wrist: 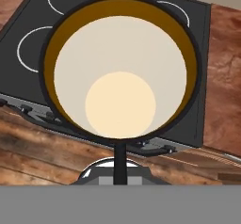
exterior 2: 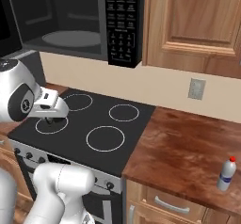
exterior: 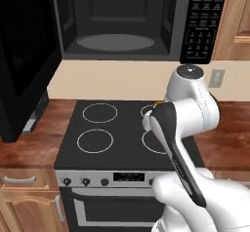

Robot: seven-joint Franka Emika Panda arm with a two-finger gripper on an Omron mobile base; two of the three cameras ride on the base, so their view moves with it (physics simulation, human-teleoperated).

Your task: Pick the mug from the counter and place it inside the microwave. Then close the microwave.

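Seen from directly above through the hand camera: mug [wrist: 120, 68], rim wide and cream interior open, pinched in the gripper [wrist: 120, 159], carried upright above the black stovetop [wrist: 200, 77], presumably to keep it level. Microwave [exterior: 117, 21] at 12 o'clock, door [exterior: 24, 55] swung wide toward 9 o'clock, turntable [exterior: 115, 42] bare, awaiting the mug. White bottle [exterior 2: 227, 173] on counter [exterior 2: 188, 148].

From the left base view you look forward and down from behind the arm at the stovetop [exterior: 122, 128], centre frame, with the open microwave [exterior: 122, 19] across the top. The right base view shares both, shifted to the left half, and adds the counter [exterior 2: 188, 148] at lower right. The hand view sits very close above the mug [wrist: 122, 68], looking straight into it, stovetop behind.
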